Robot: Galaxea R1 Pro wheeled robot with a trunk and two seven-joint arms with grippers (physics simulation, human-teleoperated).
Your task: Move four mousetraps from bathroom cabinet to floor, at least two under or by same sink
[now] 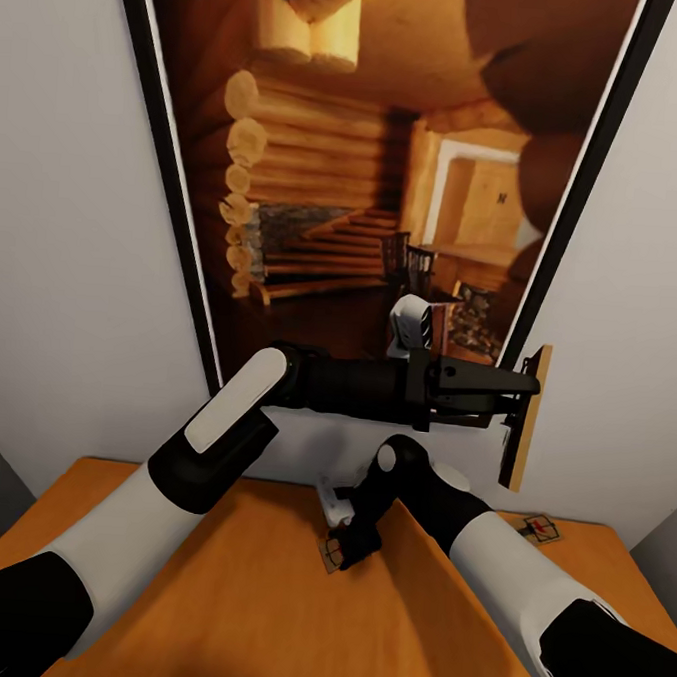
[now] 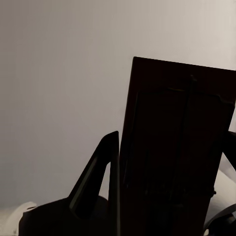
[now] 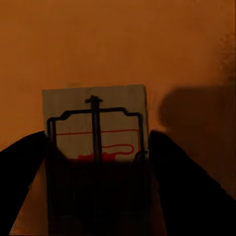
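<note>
Holding one mousetrap [image 1: 526,415] up in the air, L gripper [image 1: 510,401] is clamped on it, trap standing on edge, long axis roughly vertical, in front of the white wall [image 1: 622,296] right of the framed log-cabin picture [image 1: 368,180] and well above the cabinet top [image 1: 204,571]. L wrist view confirms: dark trap board [image 2: 177,147] sits between the fingers, wire bar visible, wall behind.

R gripper [image 1: 351,545] is down at the cabinet top, near its back-centre, fingers either side of a second mousetrap [image 3: 96,132] that lies flat on the orange wood. R wrist view: fingers straddle the near end of that trap, long axis running straight away along the fingers, red mark + wire bar facing up. Can't tell if the pads are pressing the trap yet or just flanking it; opening looks only about as wide as the trap.

Third mousetrap [image 1: 539,529] lies flat at the back-right of the cabinet top, near the wall, right of R arm, well apart from both grippers. R arm is the nearer one for it.

Judgement: next move hinges on R gripper closing across the short width of trap 2, already aligned w/ its long axis, then lifting. Both traps then need to go to the bathroom floor.
</note>
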